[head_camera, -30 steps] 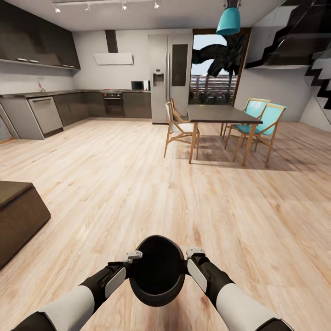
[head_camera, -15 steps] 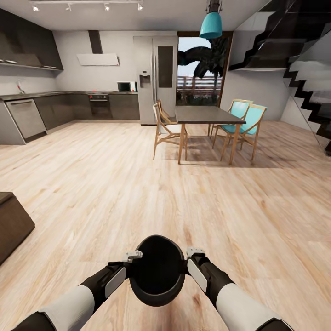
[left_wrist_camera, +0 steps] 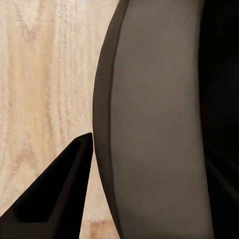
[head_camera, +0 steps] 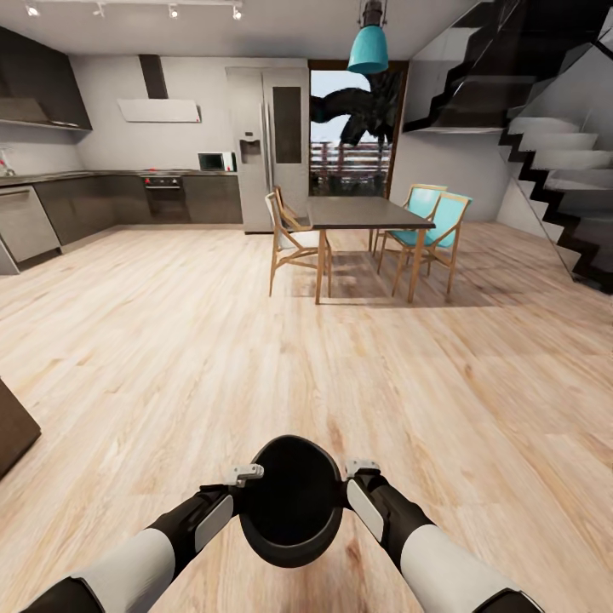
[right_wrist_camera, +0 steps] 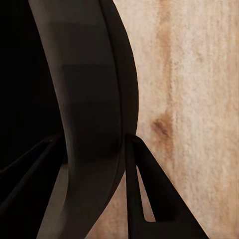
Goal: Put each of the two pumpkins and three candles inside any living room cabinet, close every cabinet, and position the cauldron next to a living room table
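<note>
While we face the far table point(head_camera: 366, 213), we hold the cauldron point(head_camera: 292, 502) near us, above the floor point(head_camera: 170, 340), between both grippers: the left gripper point(head_camera: 244, 473) and right gripper point(head_camera: 356, 467) each clamp its rim, one finger point(right_wrist_camera: 144, 199) outside the wall.

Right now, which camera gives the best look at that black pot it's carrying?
The head view: the whole cauldron, with its round open mouth, sits between both arms. The wrist views show only close slices of its curved rim.
</note>
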Robot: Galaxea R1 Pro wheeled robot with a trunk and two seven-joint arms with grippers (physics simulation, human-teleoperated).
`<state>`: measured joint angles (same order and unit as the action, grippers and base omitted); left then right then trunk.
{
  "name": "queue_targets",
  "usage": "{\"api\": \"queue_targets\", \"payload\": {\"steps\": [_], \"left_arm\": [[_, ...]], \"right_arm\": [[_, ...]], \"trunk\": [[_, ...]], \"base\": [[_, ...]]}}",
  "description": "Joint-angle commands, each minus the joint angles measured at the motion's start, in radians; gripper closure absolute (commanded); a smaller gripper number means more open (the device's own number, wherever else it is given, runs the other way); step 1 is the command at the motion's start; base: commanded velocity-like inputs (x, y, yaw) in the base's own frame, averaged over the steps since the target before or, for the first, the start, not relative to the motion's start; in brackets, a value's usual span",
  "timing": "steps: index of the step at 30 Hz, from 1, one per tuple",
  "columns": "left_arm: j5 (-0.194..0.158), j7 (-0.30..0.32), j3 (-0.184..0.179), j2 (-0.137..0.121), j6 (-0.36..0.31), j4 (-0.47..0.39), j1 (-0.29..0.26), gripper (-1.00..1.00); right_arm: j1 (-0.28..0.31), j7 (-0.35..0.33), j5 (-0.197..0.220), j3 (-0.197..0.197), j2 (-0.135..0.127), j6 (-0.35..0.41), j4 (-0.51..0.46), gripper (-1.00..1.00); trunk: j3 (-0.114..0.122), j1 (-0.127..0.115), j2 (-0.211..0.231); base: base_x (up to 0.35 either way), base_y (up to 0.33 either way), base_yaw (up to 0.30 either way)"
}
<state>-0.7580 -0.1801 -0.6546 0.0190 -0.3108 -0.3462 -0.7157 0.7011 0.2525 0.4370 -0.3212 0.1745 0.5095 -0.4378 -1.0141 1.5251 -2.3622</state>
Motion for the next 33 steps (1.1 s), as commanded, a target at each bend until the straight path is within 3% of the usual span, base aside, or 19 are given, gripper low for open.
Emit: {"api": "queue_targets", "payload": {"steps": [1, 8, 33], "left_arm": [[-0.046, -0.007, -0.023, -0.001, 0.0, -0.002, -0.001, 1.0], [-0.046, -0.007, -0.022, -0.003, 0.0, -0.002, -0.001, 1.0], [-0.046, -0.007, -0.023, -0.002, 0.003, -0.002, -0.001, 1.0]], "right_arm": [[0.001, 0.007, 0.009, -0.01, 0.0, 0.0, -0.024, 1.0], [0.001, 0.007, 0.009, -0.01, 0.0, 0.0, -0.024, 1.0], [0.001, 0.007, 0.009, -0.01, 0.0, 0.0, -0.024, 1.0]], "trunk": [[-0.001, 0.0, -0.001], [0.001, 0.0, -0.001], [0.014, 0.0, -0.001]], "base": [[0.0, 0.0, -0.003], [0.0, 0.0, -0.124], [-0.065, 0.0, -0.254]]}}
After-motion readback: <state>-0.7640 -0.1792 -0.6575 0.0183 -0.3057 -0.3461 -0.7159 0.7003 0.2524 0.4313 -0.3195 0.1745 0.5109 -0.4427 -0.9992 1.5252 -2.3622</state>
